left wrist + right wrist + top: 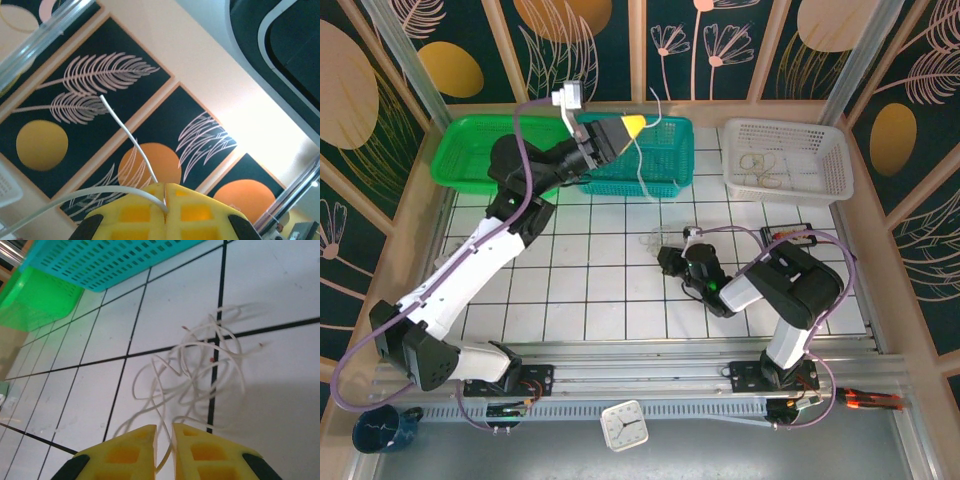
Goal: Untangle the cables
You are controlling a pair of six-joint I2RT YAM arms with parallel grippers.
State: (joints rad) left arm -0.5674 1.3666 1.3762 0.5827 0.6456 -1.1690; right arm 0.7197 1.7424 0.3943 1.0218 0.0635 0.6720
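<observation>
White tiled table (590, 270) with dark leafy panels round the back and three baskets along the far edge. The cables (658, 240) (185, 365) are a loose little nest of pale wire lying on the tiles near the middle, well short of the teal basket (670, 150).

The left gripper (634, 124) (165, 192) is up in the air over that teal basket, fingers pressed tight together on one white wire (640, 160) (135, 145). The long end dangles down toward the basket and a short end pokes up past the fingers.

The right gripper (665, 252) (164, 432) is low at the near edge of the nest. Its yellow fingers are almost together with just a thin slit. A strand runs into that slit, but I honestly can't tell if it's pinched or just passing through.

Handling-wise I'd say this stuff weighs basically nothing and is totally limp, but springy enough to hold its loops. Pull one strand and the whole nest probably slides along on the smooth tile. It's thin enough to slip out of a loose pinch too. I'd grab a free end or an outer loop, not the middle of the clump, and pin the rest down while pulling slowly
</observation>
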